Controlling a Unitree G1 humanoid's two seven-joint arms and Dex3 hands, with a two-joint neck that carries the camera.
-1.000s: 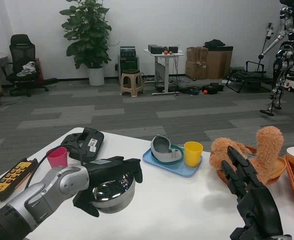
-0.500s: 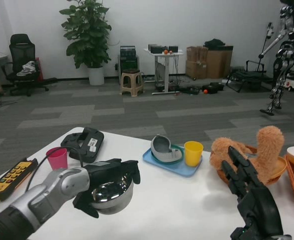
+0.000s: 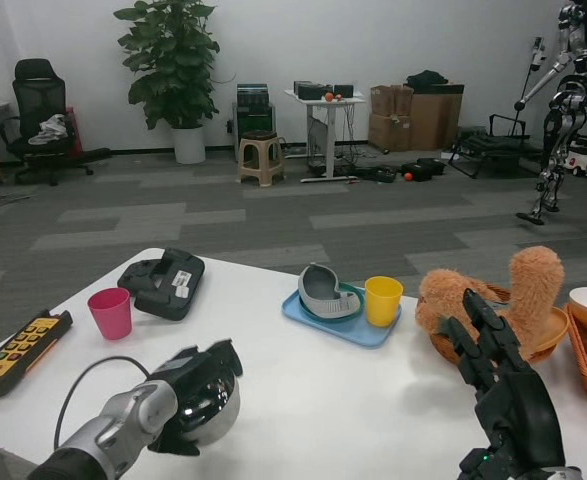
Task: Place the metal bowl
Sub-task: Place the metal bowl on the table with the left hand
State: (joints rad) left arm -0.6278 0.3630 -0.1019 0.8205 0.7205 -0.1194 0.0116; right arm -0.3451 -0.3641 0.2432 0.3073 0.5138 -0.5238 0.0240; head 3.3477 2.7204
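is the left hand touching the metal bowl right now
Touching. In the head view the left hand grips the metal bowl, its black fingers wrapped over the rim with no gap showing.

Left robot hand (image 3: 195, 385) with the metal bowl (image 3: 209, 405) has drawn back toward the body — both now lower in the head view, nearer the bench's (image 3: 353, 400) front edge. The hand grips the bowl from above. Left forearm shows shorter. Camera has shifted — pink cup (image 3: 111, 313) now stands clear of the arm.
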